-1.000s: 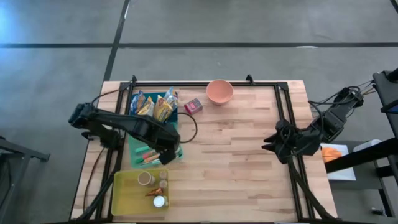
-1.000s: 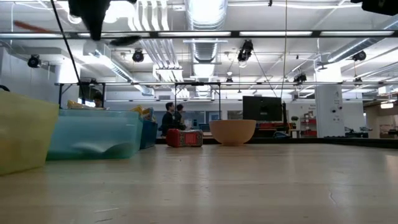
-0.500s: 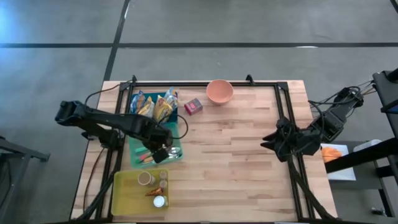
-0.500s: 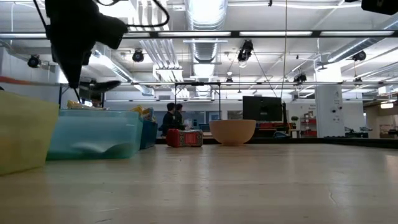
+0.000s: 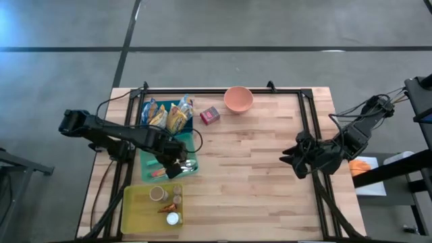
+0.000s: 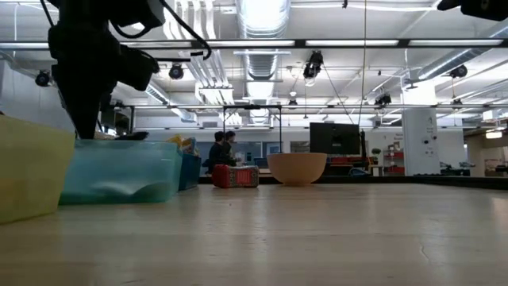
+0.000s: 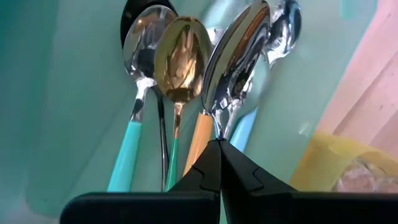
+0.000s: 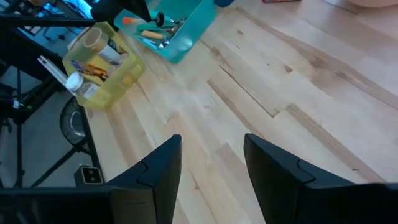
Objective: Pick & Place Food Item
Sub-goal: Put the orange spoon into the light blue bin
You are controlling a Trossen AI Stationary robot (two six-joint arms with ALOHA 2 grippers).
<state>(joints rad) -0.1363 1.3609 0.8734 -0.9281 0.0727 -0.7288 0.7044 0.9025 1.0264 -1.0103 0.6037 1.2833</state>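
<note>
1. i see the left gripper down inside the translucent teal plastic bin, fingers pressed fully together, pinching a metal spoon.
2. just ahead of its fingertips: a cluster of shiny metal spoons, bowls up, handles teal, orange and light blue.
3. right gripper sits over the bare wooden table near its right rail, fingers partly apart, nothing between them.
4. food items: colourful snack packets in the blue bin just beyond the teal one, away from the left fingers; not held.
5. small red box lies on the table beside the round salmon bowl, well apart from both grippers.
6. translucent yellow tray of small jars is on the other side of the teal bin, near the table's front edge.
7. low view: left arm reaches down into the teal bin; people far back in the room.
</note>
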